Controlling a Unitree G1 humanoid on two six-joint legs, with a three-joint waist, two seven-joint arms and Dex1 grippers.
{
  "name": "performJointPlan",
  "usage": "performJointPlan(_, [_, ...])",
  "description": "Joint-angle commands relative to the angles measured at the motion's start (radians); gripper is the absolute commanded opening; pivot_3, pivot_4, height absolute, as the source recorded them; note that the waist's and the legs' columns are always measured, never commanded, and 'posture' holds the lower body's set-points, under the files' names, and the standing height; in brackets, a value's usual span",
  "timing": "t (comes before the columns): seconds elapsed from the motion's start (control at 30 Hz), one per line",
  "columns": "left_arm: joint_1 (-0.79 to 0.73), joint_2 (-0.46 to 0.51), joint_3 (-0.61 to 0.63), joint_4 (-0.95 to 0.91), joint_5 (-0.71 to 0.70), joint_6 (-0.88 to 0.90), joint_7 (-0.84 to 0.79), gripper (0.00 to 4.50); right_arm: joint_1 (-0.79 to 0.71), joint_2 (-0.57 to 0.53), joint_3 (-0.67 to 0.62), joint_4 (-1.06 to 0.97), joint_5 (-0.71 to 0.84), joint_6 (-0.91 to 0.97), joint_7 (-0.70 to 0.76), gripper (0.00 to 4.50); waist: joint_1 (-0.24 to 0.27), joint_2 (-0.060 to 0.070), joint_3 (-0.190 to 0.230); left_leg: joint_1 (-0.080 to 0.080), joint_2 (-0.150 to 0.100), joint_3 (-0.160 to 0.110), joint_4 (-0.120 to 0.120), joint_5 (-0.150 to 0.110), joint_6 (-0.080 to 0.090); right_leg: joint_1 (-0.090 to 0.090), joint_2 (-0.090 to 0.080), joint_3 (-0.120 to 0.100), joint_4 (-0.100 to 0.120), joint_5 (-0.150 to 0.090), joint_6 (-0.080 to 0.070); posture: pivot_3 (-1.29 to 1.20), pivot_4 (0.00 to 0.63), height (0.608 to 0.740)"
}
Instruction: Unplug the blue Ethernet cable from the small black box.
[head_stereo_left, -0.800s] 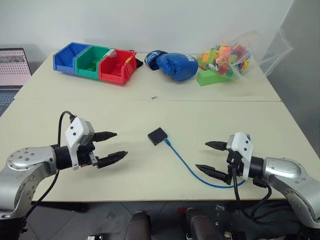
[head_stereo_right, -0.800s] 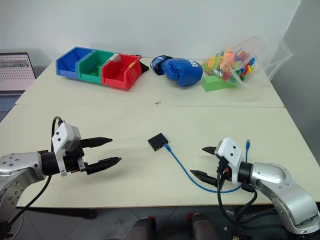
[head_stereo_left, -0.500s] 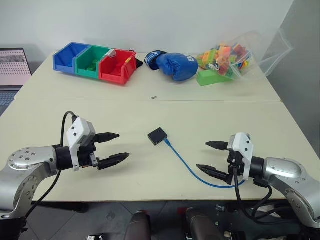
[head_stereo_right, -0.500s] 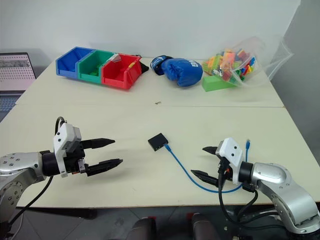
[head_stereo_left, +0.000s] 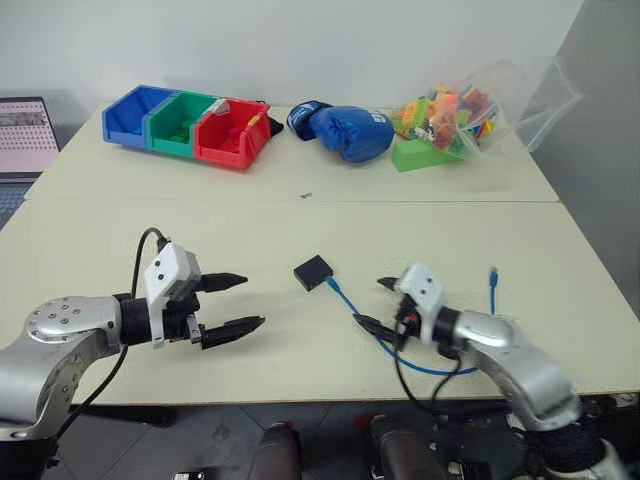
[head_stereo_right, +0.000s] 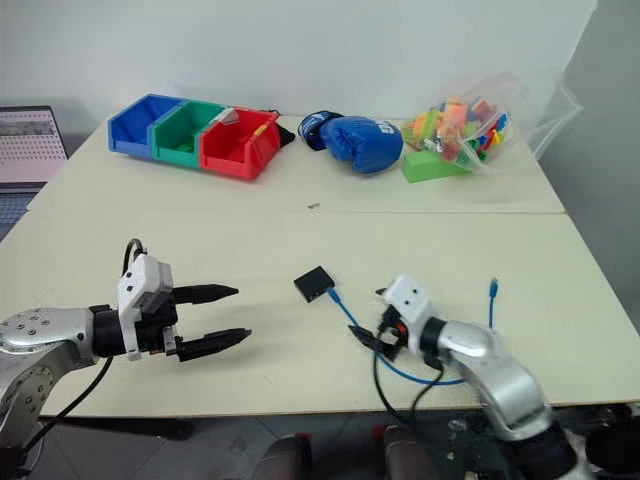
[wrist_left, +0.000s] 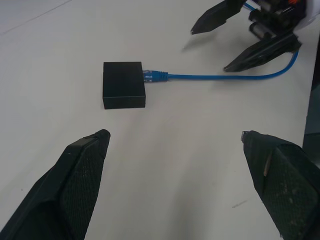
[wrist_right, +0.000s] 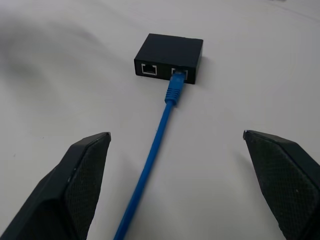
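we see the small black box (wrist_right: 169, 54) lying flat on the cream table (head_stereo_left: 300, 215), ahead of the right gripper (wrist_right: 175, 185) and in line with the wide gap between its two spread fingers (wrist_right: 75, 185), which hold nothing. the blue ethernet cable (wrist_right: 155, 145) runs from between those fingers straight to the box, its plug seated in one of two ports on the near side (the other port is free). the left gripper (head_stereo_left: 232, 304) stands to the other side of the box, apart from it, fingers (wrist_left: 70, 185) likewise spread and empty. beyond both fingertips, at the table's far edge, we note coloured bins (head_stereo_left: 190, 125), a blue boxing glove (head_stereo_left: 340, 130) and a bag of bricks (head_stereo_left: 450, 115)
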Motion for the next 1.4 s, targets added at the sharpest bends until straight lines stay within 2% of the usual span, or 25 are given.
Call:
performJointPlan(0.03, [-0.029,0.004,-0.012,0.009,0.018,-0.035,-0.012,4.5,-0.048,0.069,0.03,0.082,-0.065,-0.051,-0.062,4.49,0.0,0.0,0.0,0.0,0.0,0.0,0.0,0.0,0.0,0.0,0.0,0.0,0.0,0.0,0.0,0.0,0.15,0.74])
performJointPlan(0.23, [-0.036,-0.005,-0.023,0.022,0.022,-0.046,-0.012,4.5,-0.082,0.141,0.037,0.181,-0.11,-0.077,-0.095,4.49,0.003,0.0,0.0,0.0,0.0,0.0,0.0,0.0,0.0,0.0,-0.001,0.0,0.0,0.0,0.0,0.0,0.15,0.74])
performJointPlan(0.33, [-0.028,-0.01,-0.027,0.029,0.033,-0.06,-0.01,4.5,-0.094,0.166,0.033,0.201,-0.117,-0.066,-0.103,4.04,0.002,0.0,0.0,0.0,0.0,0.0,0.0,0.0,0.0,0.0,0.0,0.0,0.0,0.0,0.0,0.0,0.15,0.74])
performJointPlan(0.57, [-0.018,-0.023,-0.03,0.042,0.053,-0.08,-0.007,4.5,-0.107,0.188,0.027,0.215,-0.14,-0.055,-0.111,2.29,0.001,0.0,0.0,0.0,0.0,0.0,0.0,0.0,0.0,0.0,0.0,0.0,0.0,0.0,0.0,0.0,0.15,0.74])
performJointPlan(0.7, [-0.02,-0.036,-0.038,0.056,0.062,-0.089,0.001,4.5,-0.116,0.185,0.034,0.224,-0.158,-0.059,-0.109,1.45,0.001,0.0,0.0,0.0,0.0,0.0,0.0,0.0,0.0,0.0,0.0,0.0,0.0,0.0,0.0,0.0,0.15,0.74])
performJointPlan(0.93, [-0.088,-0.089,-0.05,0.146,0.029,-0.041,0.014,4.5,-0.151,0.078,0.052,0.173,-0.203,-0.156,-0.016,0.13,0.007,-0.001,0.0,0.0,-0.001,0.0,0.001,0.0,0.0,0.0,0.0,-0.001,0.0,0.0,0.0,0.0,0.15,0.74])
performJointPlan(1.03, [-0.114,-0.108,-0.052,0.165,-0.006,0.003,0.006,4.5,-0.167,0.007,0.06,0.139,-0.221,-0.248,0.057,0.13,0.006,-0.001,0.0,0.0,-0.001,0.0,0.001,0.0,0.0,0.0,0.0,-0.002,0.0,0.0,0.0,0.0,0.15,0.74])
performJointPlan(1.23, [-0.205,-0.144,-0.058,0.177,-0.202,0.241,-0.017,4.5,-0.264,-0.182,0.086,0.135,-0.308,-0.69,0.223,0.13,0.004,0.0,0.0,0.0,-0.001,0.0,0.001,0.0,0.0,0.001,0.0,-0.003,0.0,0.0,0.0,0.0,0.15,0.74])
performJointPlan(1.4, [-0.235,-0.159,-0.075,0.176,-0.251,0.315,-0.01,4.5,-0.319,-0.202,0.081,0.18,-0.324,-0.867,0.262,0.13,0.0,0.0,0.0,0.0,0.0,-0.001,0.001,0.0,0.0,0.001,0.001,-0.003,0.001,0.001,-0.001,0.0,0.15,0.74])
